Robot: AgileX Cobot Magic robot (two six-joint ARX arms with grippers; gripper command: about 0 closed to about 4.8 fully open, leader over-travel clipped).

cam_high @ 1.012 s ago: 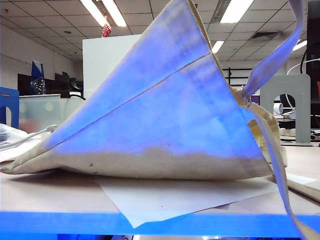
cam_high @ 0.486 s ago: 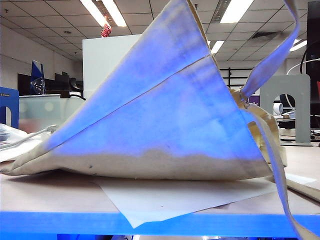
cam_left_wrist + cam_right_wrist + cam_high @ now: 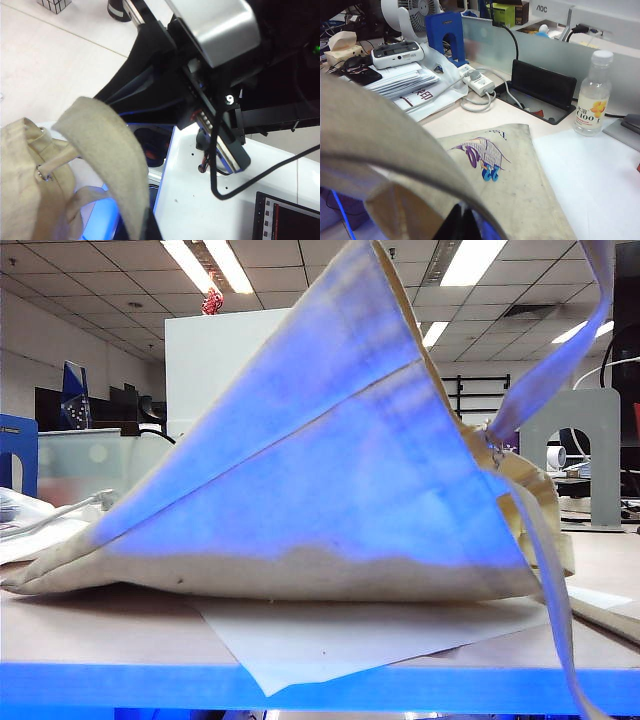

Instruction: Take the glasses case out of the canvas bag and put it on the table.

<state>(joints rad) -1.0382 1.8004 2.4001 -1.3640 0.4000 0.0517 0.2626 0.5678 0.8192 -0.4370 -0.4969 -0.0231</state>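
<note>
While the canvas bag (image 3: 330, 490) stands tented on the table (image 3: 120, 625), both grippers pinch its fabric: the left gripper (image 3: 145, 227) is clamped on a strap (image 3: 107, 150), the right gripper (image 3: 462, 225) pressed together on the raised rim at the bag's one o'clock. The glasses case is unseen, presumably inside. Cloth could slip from either pinch, collapsing the mouth over the case.

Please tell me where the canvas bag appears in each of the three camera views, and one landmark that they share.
Exterior view: the canvas bag fills the middle, lifted like a tent on the table.
Left wrist view: its edge and strap are in the lower left.
Right wrist view: it covers the lower left, logo visible.
Shared landmark: the strap.
</note>
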